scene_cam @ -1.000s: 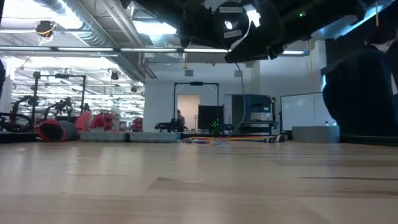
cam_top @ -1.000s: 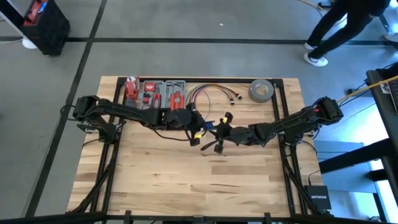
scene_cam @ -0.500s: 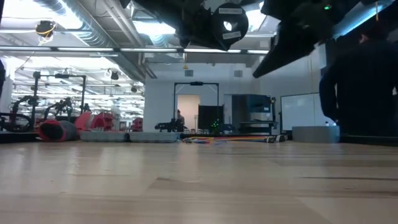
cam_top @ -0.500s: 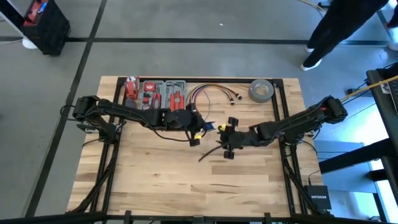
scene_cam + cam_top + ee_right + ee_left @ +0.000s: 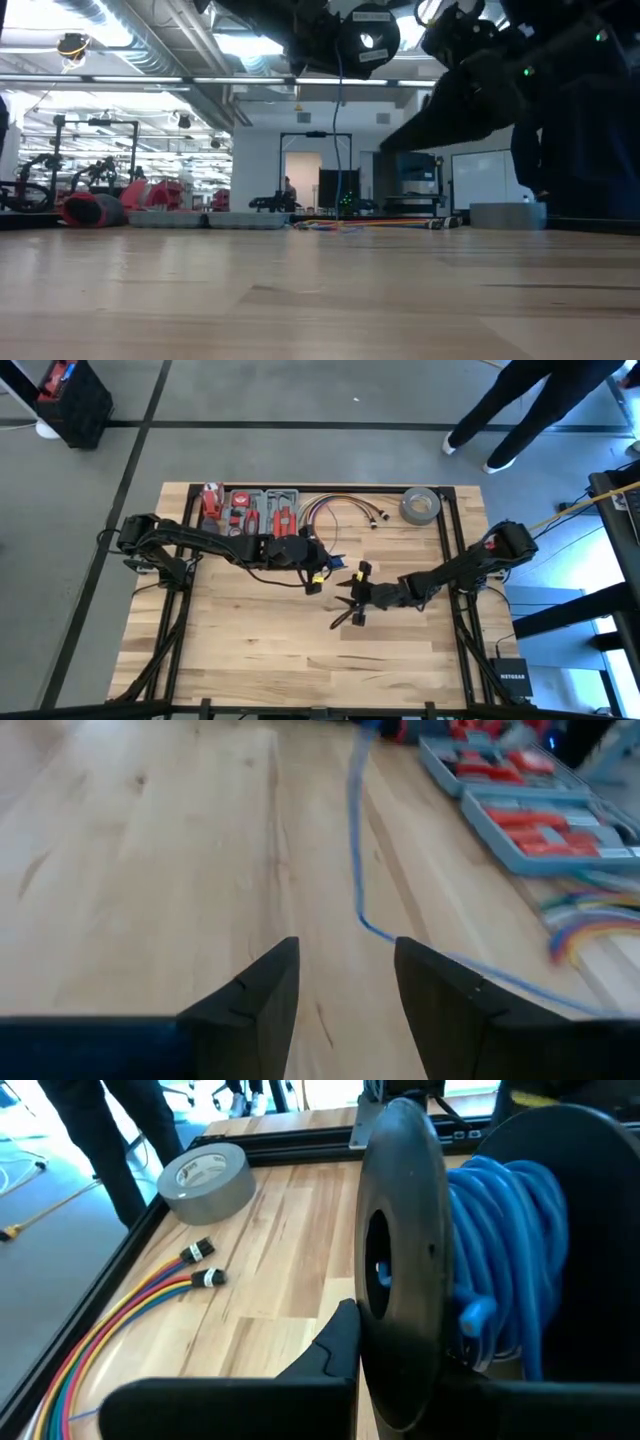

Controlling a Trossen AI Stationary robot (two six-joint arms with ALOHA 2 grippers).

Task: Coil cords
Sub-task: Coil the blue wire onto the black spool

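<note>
A black round spool [image 5: 400, 1250] wound with blue cord [image 5: 505, 1240] hangs above the table's middle, in my left gripper [image 5: 318, 572], which is shut on it. From the spool [image 5: 368, 40] a thin blue wire [image 5: 338, 130] drops to the table and runs along the wood [image 5: 353, 840]. My right gripper [image 5: 356, 595] stands open a little nearer and to the right. Its two fingers [image 5: 250, 990] point at the lying wire with nothing between them. My left gripper holds the black spool clear of the table, with its discs upright and on edge. One dark finger [image 5: 335, 1345] shows beside the near disc's face [image 5: 385, 1330]. The disc itself hides where the fingers meet the spool.
At the far edge lie a grey tray of red tools [image 5: 255, 510], a bundle of coloured cables with plug ends [image 5: 340, 510] and a grey tape roll [image 5: 421, 506]. A person walks past beyond the far right corner [image 5: 520, 405]. Bare wood [image 5: 290, 650] fills the near half.
My right gripper has drawn away from the spool, toward the table's near edge and down. The blue wire now hangs from the spool down to the table, where none showed in the low view before. My left gripper and the spool have kept still.
</note>
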